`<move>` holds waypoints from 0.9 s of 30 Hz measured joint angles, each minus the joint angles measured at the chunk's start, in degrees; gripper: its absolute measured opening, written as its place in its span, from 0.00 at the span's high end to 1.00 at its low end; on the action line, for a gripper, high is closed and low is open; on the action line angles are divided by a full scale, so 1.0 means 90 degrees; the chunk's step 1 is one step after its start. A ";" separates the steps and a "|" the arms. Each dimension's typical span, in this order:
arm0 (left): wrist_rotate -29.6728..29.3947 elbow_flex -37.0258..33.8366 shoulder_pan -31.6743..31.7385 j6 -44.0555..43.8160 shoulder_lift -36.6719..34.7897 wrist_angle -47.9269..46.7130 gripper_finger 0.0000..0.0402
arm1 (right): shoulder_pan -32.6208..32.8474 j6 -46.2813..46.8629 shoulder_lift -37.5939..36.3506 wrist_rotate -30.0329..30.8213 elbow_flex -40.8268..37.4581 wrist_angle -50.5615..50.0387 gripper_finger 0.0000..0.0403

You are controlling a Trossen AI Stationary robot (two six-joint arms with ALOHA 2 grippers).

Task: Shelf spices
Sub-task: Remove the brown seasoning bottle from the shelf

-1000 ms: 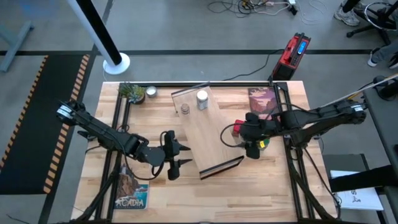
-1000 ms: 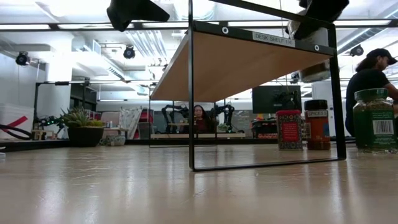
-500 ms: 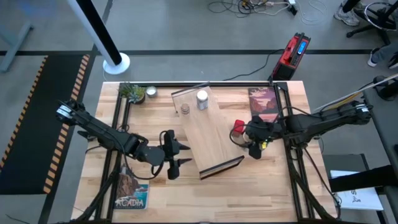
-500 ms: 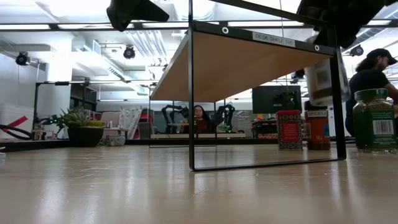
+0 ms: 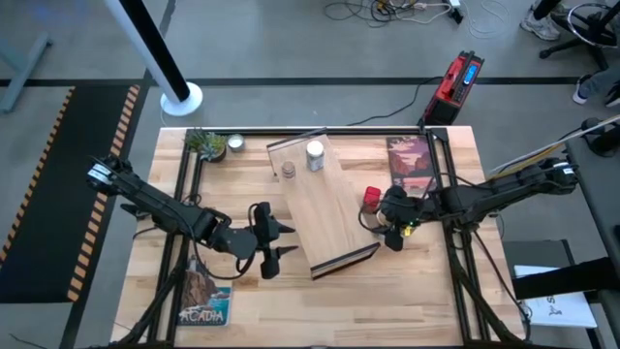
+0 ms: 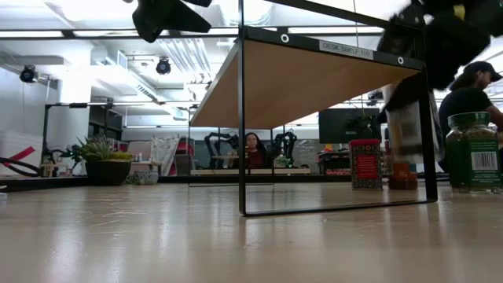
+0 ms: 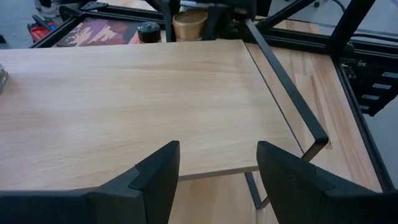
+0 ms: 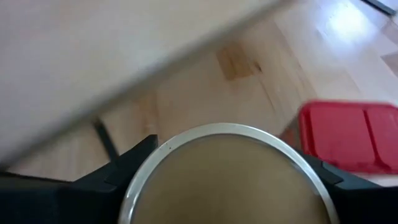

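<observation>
Wooden desk (image 5: 242,310) carries the shelf (image 5: 320,208). My right gripper (image 5: 390,219) is clamped on the tan-lidded jar (image 8: 227,177), just beside the shelf. Next: lift onto board. Left gripper (image 5: 274,242) waits, fingers apart.

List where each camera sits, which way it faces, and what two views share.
High: overhead, straight down; both arms, shelf.
Low: table height, level under the shelf; arms enter from above.
Left wrist: past left gripper, open, across the shelf.
Right wrist: down on tan-lidded jar in right gripper.
Shared: red tin in right wrist, low.
</observation>
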 joint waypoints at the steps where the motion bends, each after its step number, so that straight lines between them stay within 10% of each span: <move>1: -0.0035 0.0000 0.0000 -0.0001 0.0000 -0.0032 0.49 | -0.0001 0.0027 0.0000 0.0071 -0.0113 0.0060 0.38; 27: -0.0048 0.0000 0.0002 -0.0052 0.0000 0.0013 0.49 | -0.0002 -0.0134 0.0027 0.0592 -0.0615 0.0379 0.35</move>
